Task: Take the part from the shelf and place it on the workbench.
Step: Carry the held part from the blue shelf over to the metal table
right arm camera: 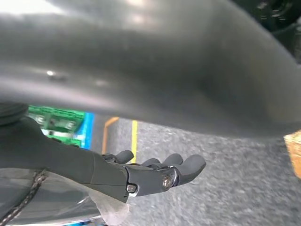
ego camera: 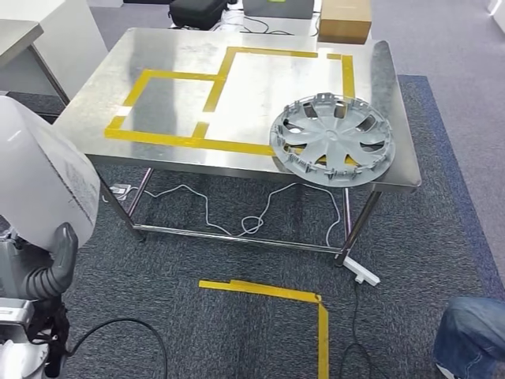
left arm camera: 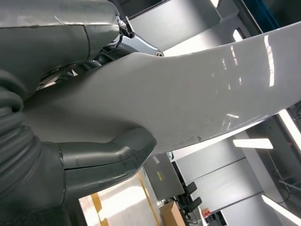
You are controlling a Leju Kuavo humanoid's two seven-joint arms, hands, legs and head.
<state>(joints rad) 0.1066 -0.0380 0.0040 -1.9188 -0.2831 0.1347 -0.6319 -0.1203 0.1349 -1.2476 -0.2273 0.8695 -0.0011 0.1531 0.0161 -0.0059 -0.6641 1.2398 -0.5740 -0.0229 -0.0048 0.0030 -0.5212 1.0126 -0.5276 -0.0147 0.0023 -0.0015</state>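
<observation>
A large white glossy part sits at the lower left of the head view, and my left hand grips it from below. Up close, the part runs between the thick grey thumb and the darker fingers. The steel workbench stands ahead, marked with yellow tape rectangles. My right hand hangs over grey carpet, its fingers stretched out straight and holding nothing.
A silver hubcap lies on the bench's right front corner. A cardboard box and a black case stand behind the bench. Cables and a power strip lie under it. A person's knee in jeans is at the lower right.
</observation>
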